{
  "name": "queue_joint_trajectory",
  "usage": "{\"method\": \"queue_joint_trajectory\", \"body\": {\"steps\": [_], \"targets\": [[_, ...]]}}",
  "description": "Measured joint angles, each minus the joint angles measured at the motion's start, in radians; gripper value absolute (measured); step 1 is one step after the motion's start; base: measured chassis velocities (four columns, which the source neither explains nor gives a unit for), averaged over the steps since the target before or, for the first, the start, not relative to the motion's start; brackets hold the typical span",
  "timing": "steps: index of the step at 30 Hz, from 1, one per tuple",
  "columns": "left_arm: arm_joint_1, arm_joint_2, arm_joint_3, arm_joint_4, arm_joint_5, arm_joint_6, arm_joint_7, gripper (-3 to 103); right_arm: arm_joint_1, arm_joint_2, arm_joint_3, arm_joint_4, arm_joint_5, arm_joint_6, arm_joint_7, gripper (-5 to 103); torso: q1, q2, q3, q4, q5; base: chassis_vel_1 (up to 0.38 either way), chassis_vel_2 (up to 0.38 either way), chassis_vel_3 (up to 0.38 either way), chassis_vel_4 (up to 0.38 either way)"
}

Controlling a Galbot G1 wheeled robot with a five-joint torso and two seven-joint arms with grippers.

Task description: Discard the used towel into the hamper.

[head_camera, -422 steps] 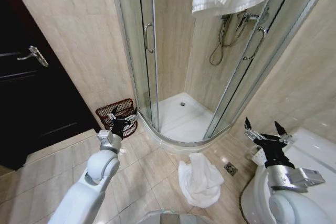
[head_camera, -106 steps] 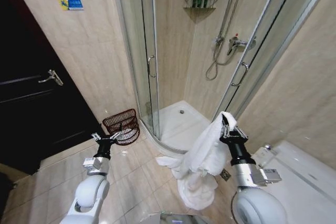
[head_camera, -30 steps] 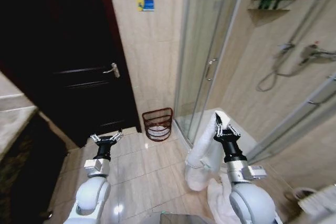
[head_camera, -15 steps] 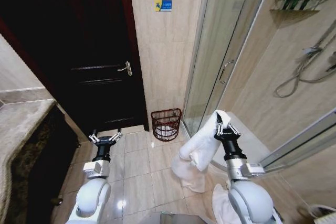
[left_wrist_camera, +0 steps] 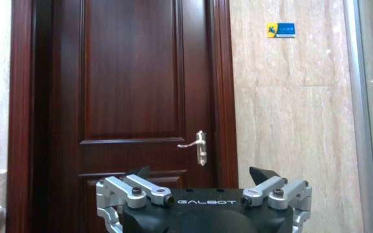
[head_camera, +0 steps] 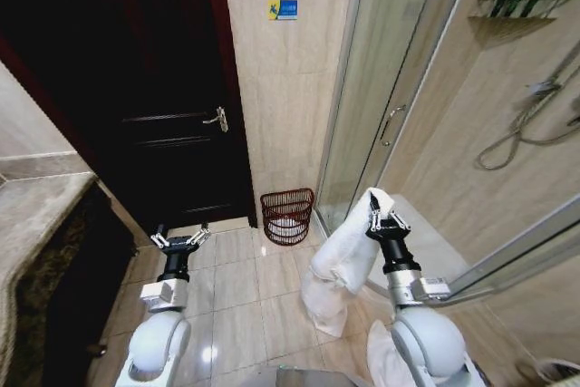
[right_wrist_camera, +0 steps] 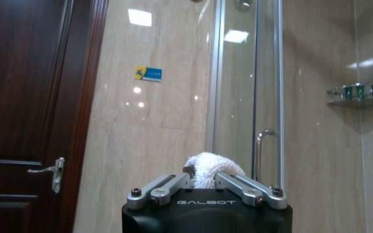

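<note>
A white towel (head_camera: 337,265) hangs from my right gripper (head_camera: 380,217), which is shut on its top fold; the cloth droops down toward the floor tiles. In the right wrist view the towel's tip (right_wrist_camera: 207,170) bulges between the shut fingers of the right gripper (right_wrist_camera: 203,184). The hamper (head_camera: 287,215), a small dark reddish-brown ribbed basket, stands on the floor against the wall between the door and the shower, ahead and left of the towel. My left gripper (head_camera: 178,240) is held up open and empty, low at the left; in its wrist view the left gripper (left_wrist_camera: 203,177) faces the door.
A dark wooden door (head_camera: 154,88) with a lever handle (head_camera: 217,119) fills the left. Glass shower doors (head_camera: 385,97) stand at the right. A stone counter (head_camera: 32,215) runs along the left edge. More white cloth (head_camera: 381,364) lies beside my base. Floor tiles (head_camera: 236,287) lie bare before the hamper.
Over the earlier frames the towel was taken from where it hung at the shower by my right gripper and the view swung left toward the door. In the last half second almost nothing shifted.
</note>
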Motion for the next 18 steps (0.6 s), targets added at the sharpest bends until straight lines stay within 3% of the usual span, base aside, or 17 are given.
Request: {"method": "queue_joint_trajectory", "body": {"steps": [10,18], "targets": [[0.0,0.006,0.004,-0.004,0.0,0.009,0.0,100,0.002,0.009,0.002,-0.009,0.0,0.006,0.0,3,0.0,0.0,0.0,0.0001,0.0001,-0.043,0.049,0.03,-0.045],[0.002,0.009,-0.003,-0.005,-0.002,0.009,0.0,100,0.001,0.013,0.002,-0.008,-0.004,0.007,0.002,3,0.0,0.0,0.0,0.0003,0.0002,-0.018,0.167,0.009,-0.173]]}}
